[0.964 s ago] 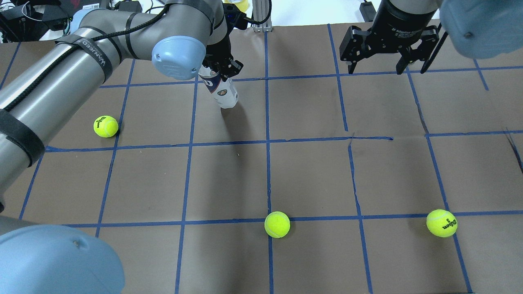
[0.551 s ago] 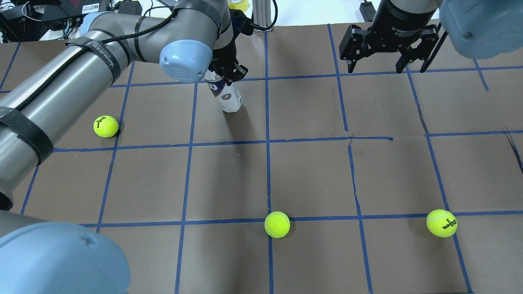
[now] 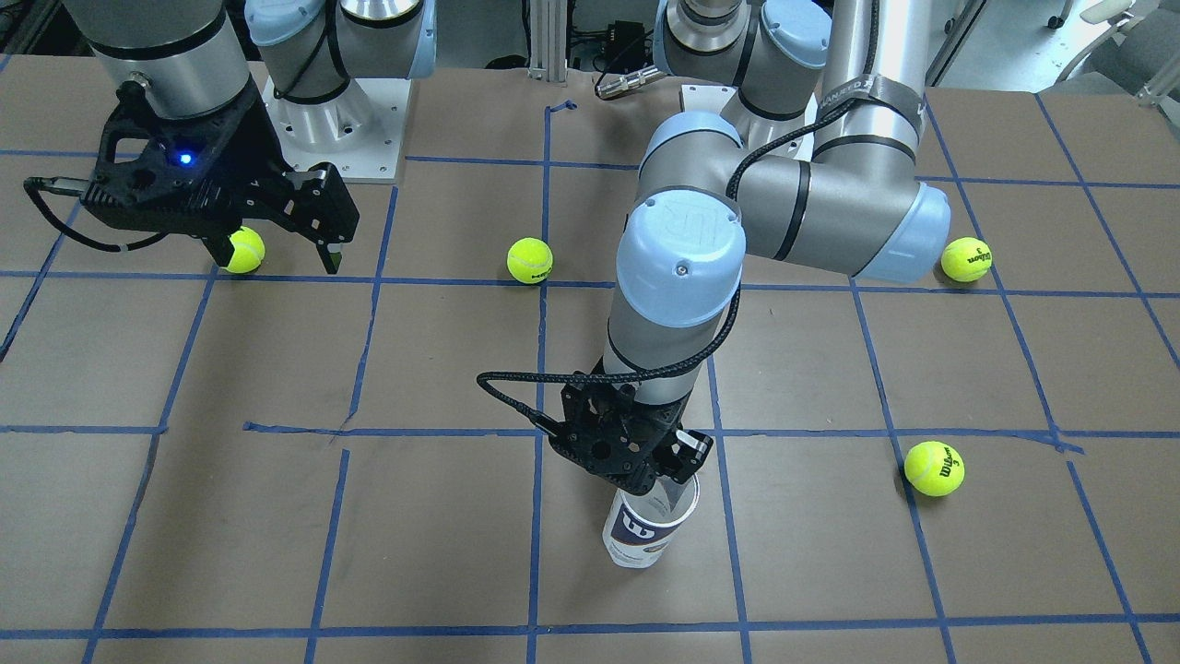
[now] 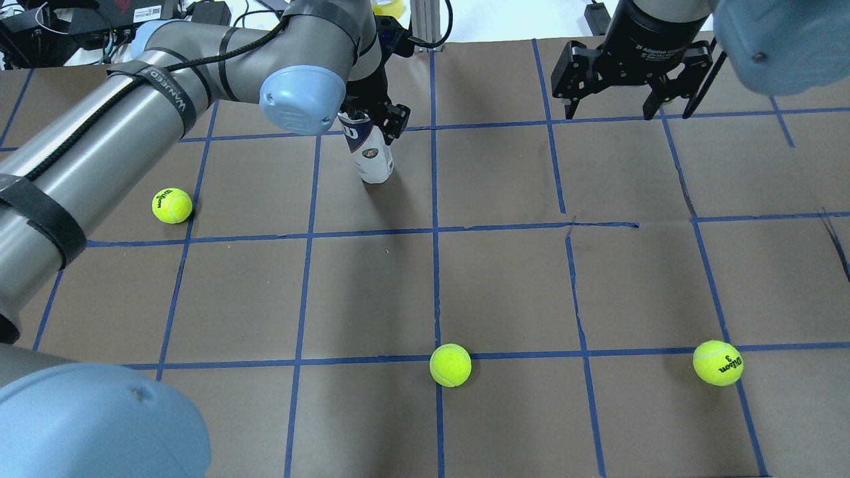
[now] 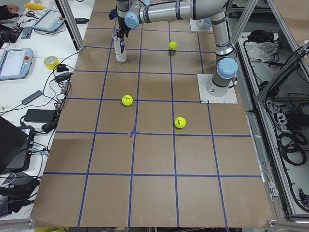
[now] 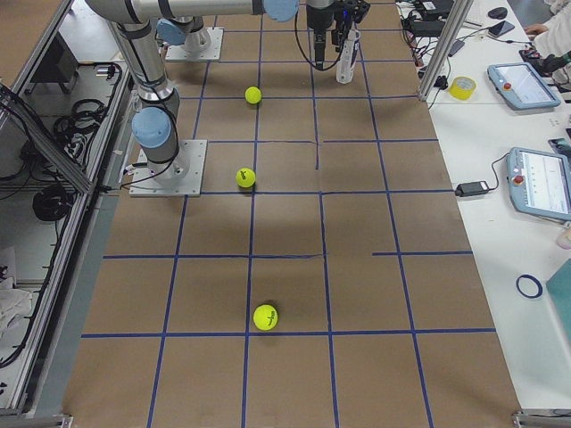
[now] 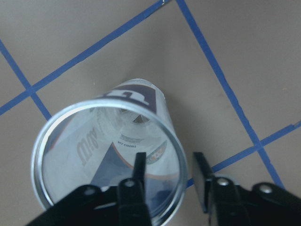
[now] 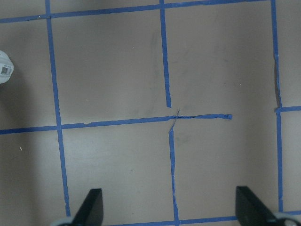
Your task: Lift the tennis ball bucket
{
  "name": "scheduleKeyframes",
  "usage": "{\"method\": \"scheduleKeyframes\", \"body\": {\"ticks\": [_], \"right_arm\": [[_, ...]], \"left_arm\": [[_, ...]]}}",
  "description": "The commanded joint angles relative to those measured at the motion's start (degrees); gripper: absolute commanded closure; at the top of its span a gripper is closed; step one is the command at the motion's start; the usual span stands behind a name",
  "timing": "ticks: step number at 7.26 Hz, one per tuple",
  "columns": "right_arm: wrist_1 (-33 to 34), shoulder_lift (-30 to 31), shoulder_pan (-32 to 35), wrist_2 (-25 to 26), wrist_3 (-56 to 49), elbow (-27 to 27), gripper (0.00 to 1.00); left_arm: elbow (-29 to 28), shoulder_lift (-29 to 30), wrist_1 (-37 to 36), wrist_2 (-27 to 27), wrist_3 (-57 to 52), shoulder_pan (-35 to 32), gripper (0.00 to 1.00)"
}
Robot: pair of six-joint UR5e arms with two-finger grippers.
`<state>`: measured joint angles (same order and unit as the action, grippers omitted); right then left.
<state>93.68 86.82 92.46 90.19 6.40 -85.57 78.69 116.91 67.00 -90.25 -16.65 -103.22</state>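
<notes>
The tennis ball bucket (image 4: 372, 156) is a clear can with a white and navy label. It stands nearly upright on the brown table, open metal rim up, and is empty; it also shows in the front view (image 3: 641, 535) and the left wrist view (image 7: 108, 155). My left gripper (image 7: 171, 172) straddles the rim wall, one finger inside the can and one outside, with the jaws apart and a gap to the wall. It also shows in the overhead view (image 4: 375, 123). My right gripper (image 4: 627, 106) hangs open and empty over the far right of the table.
Several yellow-green tennis balls lie loose: one at the left (image 4: 172, 205), one near the front middle (image 4: 450, 365), one at the front right (image 4: 718, 362). Another sits by the left arm's elbow (image 3: 966, 259). Blue tape lines grid the table (image 4: 505, 285).
The can has gone from tilted to nearly upright under my left gripper. The left gripper's fingers have spread apart at the rim. The right arm has not moved.
</notes>
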Motion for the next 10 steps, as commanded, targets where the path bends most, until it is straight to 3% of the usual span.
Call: {"method": "scheduleKeyframes", "body": {"ticks": [1, 3, 5, 7, 9, 10], "right_arm": [[0.2, -0.2, 0.0, 0.1, -0.7, 0.0, 0.0], [4.0, -0.4, -0.2, 0.2, -0.2, 0.0, 0.0], [5.8, -1.0, -0.6, 0.5, -0.7, 0.1, 0.0], [5.9, -1.0, -0.6, 0.2, -0.9, 0.0, 0.0], [6.0, -1.0, -0.8, 0.2, -0.7, 0.0, 0.0], [6.0, -1.1, -0.8, 0.1, -0.7, 0.0, 0.0]], "left_arm": [[-2.6, -2.6, 0.0, -0.1, 0.5, 0.3, 0.0], [-4.9, -5.9, 5.8, -0.5, 1.4, 0.5, 0.0], [-3.5, -11.8, 11.4, -0.9, 17.6, 2.4, 0.0], [0.3, -18.9, 22.9, -1.0, 21.4, 6.7, 0.0], [7.0, -23.2, 22.2, -0.4, 21.2, 11.9, 0.0], [7.1, -23.0, 22.3, -0.3, 21.3, 12.6, 0.0]]}}
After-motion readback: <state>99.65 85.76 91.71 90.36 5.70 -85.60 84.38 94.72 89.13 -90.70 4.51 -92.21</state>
